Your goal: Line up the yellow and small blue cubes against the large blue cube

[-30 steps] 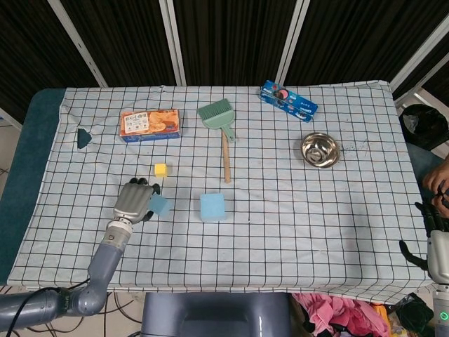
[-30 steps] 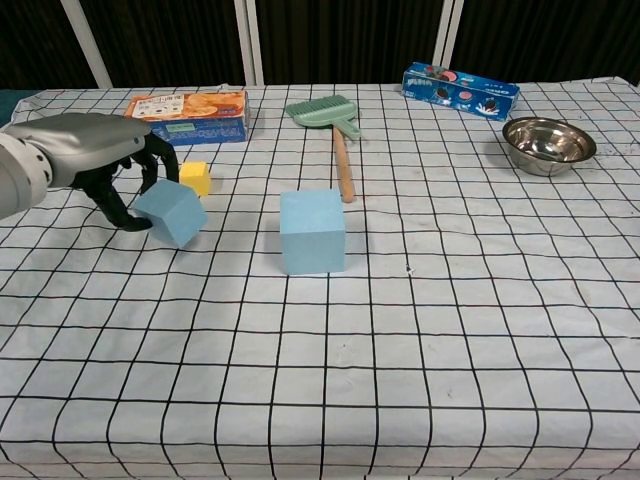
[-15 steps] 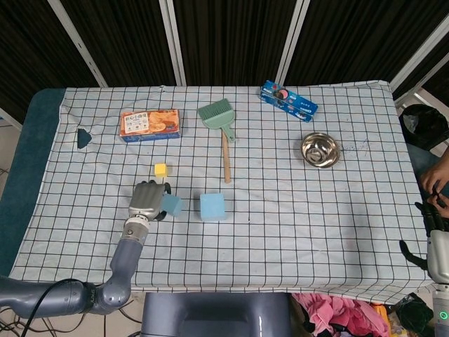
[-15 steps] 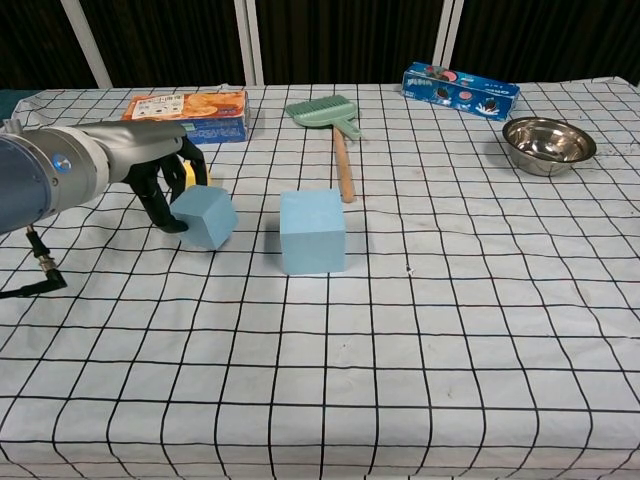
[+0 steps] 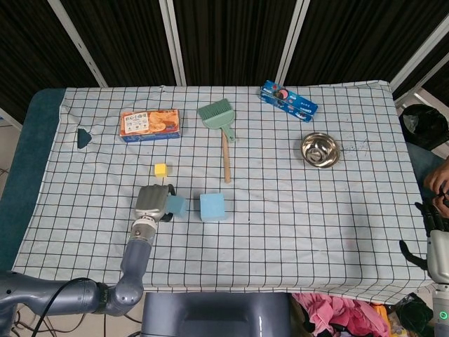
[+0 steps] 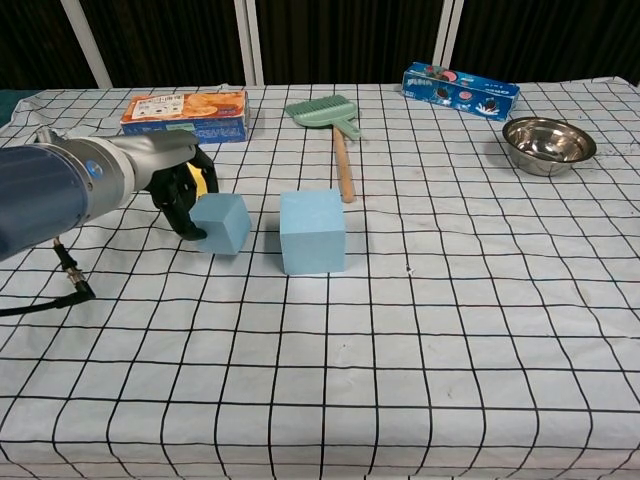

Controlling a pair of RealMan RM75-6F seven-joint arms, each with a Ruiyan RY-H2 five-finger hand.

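A: Left hand (image 5: 151, 202) is low on the table (image 5: 337, 232), over toward its left half, fingers wrapped on the small blue cube (image 5: 176, 205). Chest view confirms it: the left hand (image 6: 178, 180) grips the small blue cube (image 6: 223, 223) from the left side, dark fingertips hooked on its left face.

B: And the large blue cube (image 5: 212, 206)?

A: Sitting near the middle of the table, closer to the front edge than the back. In the chest view the large blue cube (image 6: 312, 231) is just beside the small one, with a narrow strip of checked cloth between them. Not touching.

B: Where's the yellow cube (image 5: 161, 169)?

A: Behind the hand, toward the back edge, apart from both blue ones. From the chest view the yellow cube (image 6: 207, 180) only peeks out behind the fingers.

B: The other hand?

A: The right hand (image 5: 436, 239) hangs off the table's right edge near the front corner. I can't tell how its fingers are set.

B: Anything else on the cloth?

A: A brush (image 5: 220, 128) with a wooden handle behind the large cube, a cracker box (image 5: 149, 124) toward the back left, a metal bowl (image 5: 320, 149) on the right, and a blue cookie pack (image 5: 288, 101) near the back edge.
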